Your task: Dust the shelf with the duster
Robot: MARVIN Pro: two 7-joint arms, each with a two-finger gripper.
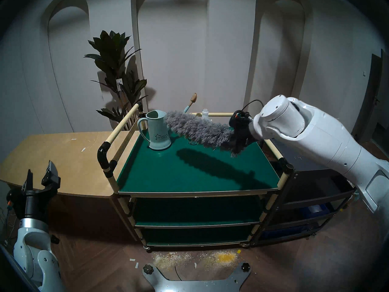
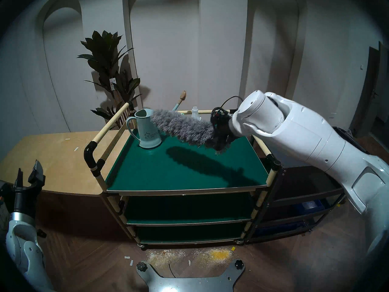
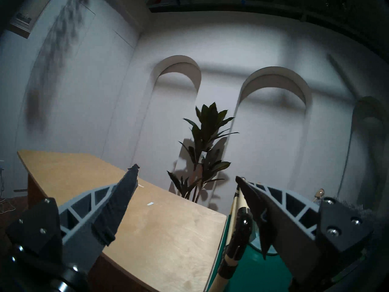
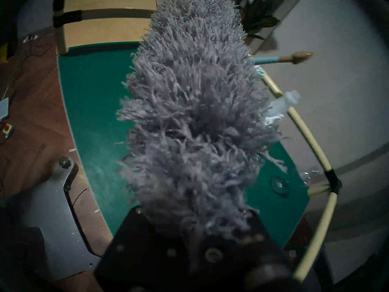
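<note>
**A:** Head view. What is the right gripper (image 1: 240,135) doing?

**B:** It is clamping fully closed on the handle end of the duster (image 1: 195,131), with shaggy pile hiding the fingers. The duster is hanging over the back half of the shelf (image 1: 189,173), clear of the top board; its shadow is lying apart from it on the green.

**A:** And its axis?

**B:** The long axis is running from about 4 o'clock at the gripper to 10 o'clock at the tip, which is pointing at the jug (image 1: 156,130) and appears to overlap its rim. In the right wrist view the duster is filling the centre, pointing to 12 o'clock.

**A:** The left gripper (image 1: 40,175)?

**B:** It is standing open and empty at 8 o'clock, beside the counter (image 1: 52,156).

**A:** How should the stroke be done?

**B:** Judging from the gap, the head needs lowering until the pile is brushing the board, lying nearly flat, then sweeping along it. The jug, the bottle (image 1: 205,114) and the small glass piece (image 4: 280,185) near the back rail look easy to topple, so the tip should be skirting them.
</note>
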